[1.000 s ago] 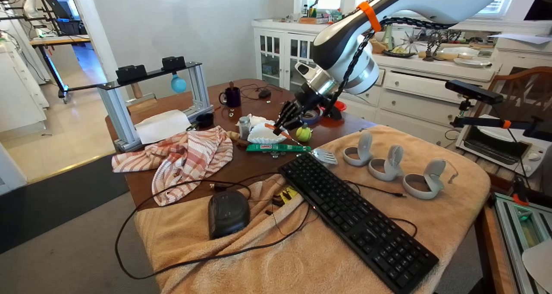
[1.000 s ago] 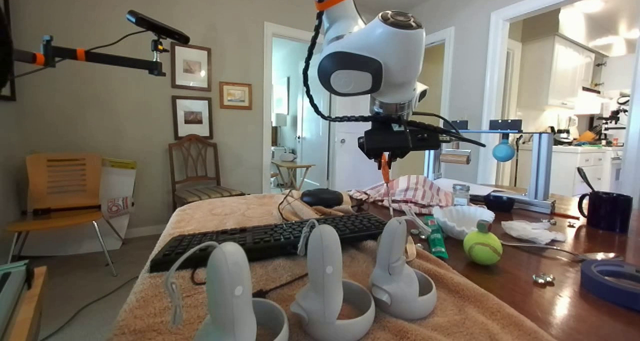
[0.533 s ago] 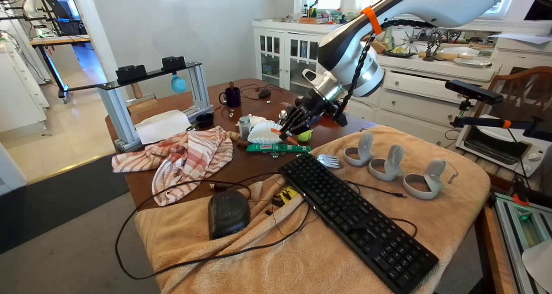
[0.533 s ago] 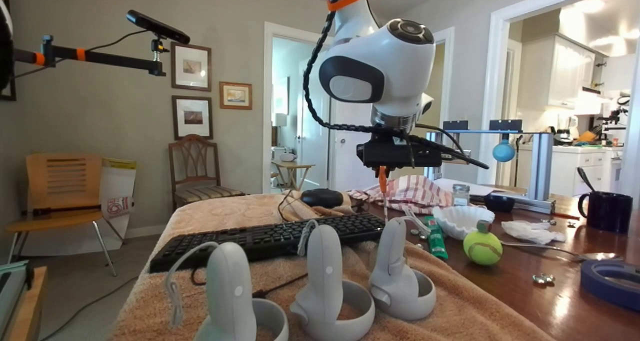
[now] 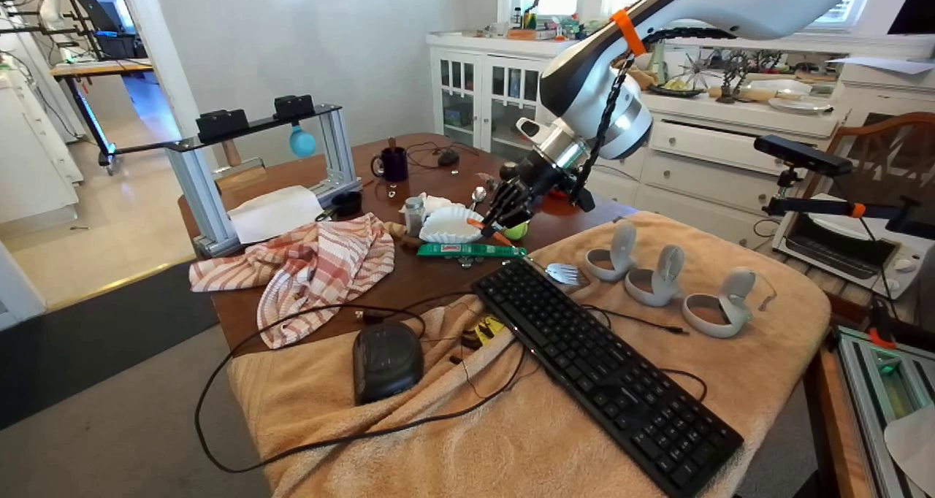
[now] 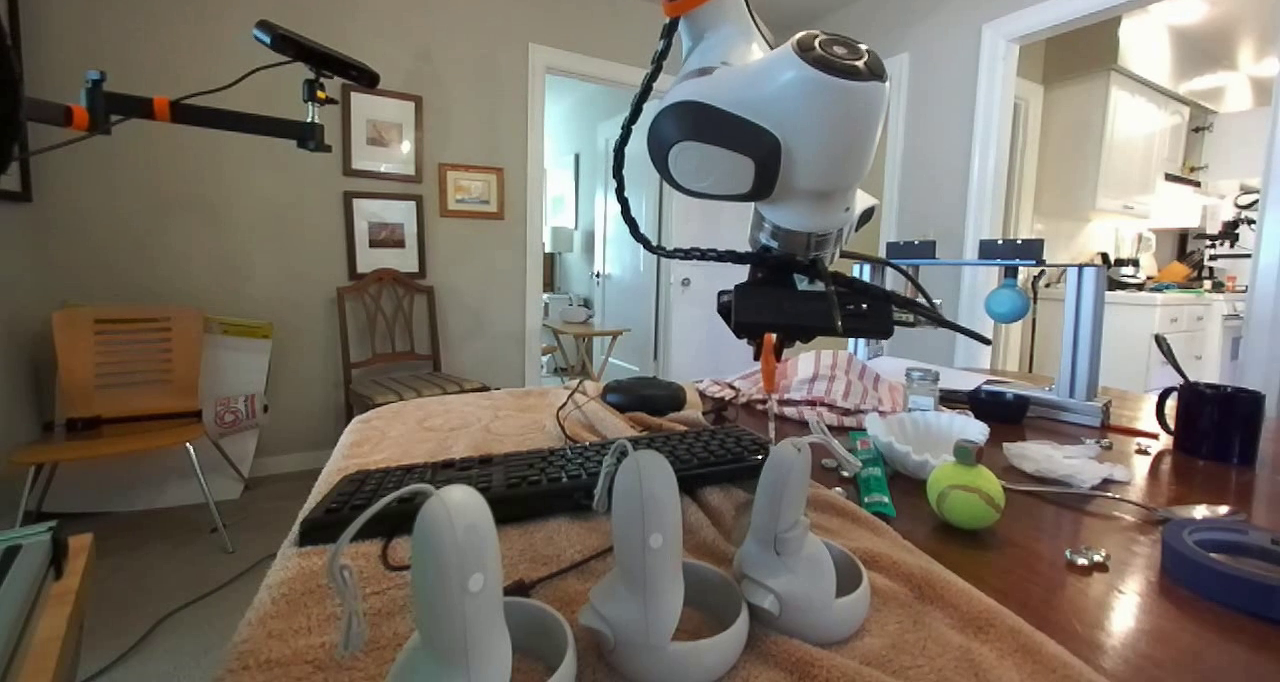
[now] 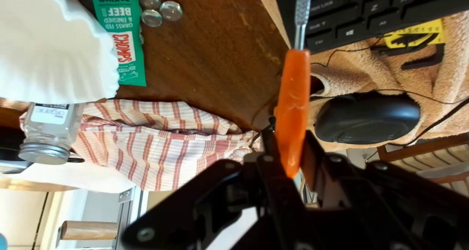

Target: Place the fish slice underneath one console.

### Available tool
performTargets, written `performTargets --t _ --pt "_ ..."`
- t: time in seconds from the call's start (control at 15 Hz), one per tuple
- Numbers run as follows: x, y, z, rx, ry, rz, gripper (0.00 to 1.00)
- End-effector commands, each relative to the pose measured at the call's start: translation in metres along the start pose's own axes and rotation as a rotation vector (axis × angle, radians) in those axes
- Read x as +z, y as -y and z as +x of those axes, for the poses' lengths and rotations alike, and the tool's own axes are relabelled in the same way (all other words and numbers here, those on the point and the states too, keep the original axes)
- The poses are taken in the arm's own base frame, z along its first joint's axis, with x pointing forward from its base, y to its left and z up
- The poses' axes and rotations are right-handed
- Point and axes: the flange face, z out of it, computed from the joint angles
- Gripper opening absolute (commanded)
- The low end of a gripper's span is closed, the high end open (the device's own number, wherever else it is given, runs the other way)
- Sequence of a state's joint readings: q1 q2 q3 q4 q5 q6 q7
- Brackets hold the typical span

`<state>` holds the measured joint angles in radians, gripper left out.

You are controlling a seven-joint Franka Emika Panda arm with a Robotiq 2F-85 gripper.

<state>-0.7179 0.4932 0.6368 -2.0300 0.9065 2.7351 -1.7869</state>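
Note:
The fish slice has an orange handle (image 7: 293, 96) and a slotted metal head (image 5: 563, 273). My gripper (image 7: 293, 143) is shut on the end of the handle, which also shows in an exterior view (image 6: 768, 362). The slice slants down to the towel beside the keyboard. Its head is right up against the ring of the nearest grey-white console controller (image 5: 622, 246); I cannot tell whether any edge lies under it. Two more such controllers (image 5: 668, 268) (image 5: 738, 293) stand in a row. In an exterior view the head is hidden behind the nearest controller (image 6: 785, 532).
A black keyboard (image 5: 606, 374) lies beside the slice's head. A green snack packet (image 5: 467, 250), a white fluted bowl (image 5: 449, 224) and a tennis ball (image 6: 965, 494) are close to the gripper. A black cable (image 5: 635, 319) runs on the tan towel (image 5: 781, 279).
The gripper and fish slice have moved toward the controllers, the head sliding to the nearest one and tilting lower. The nearest controller has shifted slightly away from the slice.

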Motion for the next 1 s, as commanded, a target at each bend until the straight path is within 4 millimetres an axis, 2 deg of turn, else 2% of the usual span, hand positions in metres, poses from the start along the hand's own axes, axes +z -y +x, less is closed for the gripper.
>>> performTargets --t 0.0,0.4,0.93 --pt "-0.012 -0.001 -0.007 0.009 0.035 -0.021 0.05" --pt "-0.014 -0.007 -0.008 0.052 0.040 -0.058 0.05" --pt "-0.029 -0.026 -0.007 0.104 0.030 -0.098 0.05"
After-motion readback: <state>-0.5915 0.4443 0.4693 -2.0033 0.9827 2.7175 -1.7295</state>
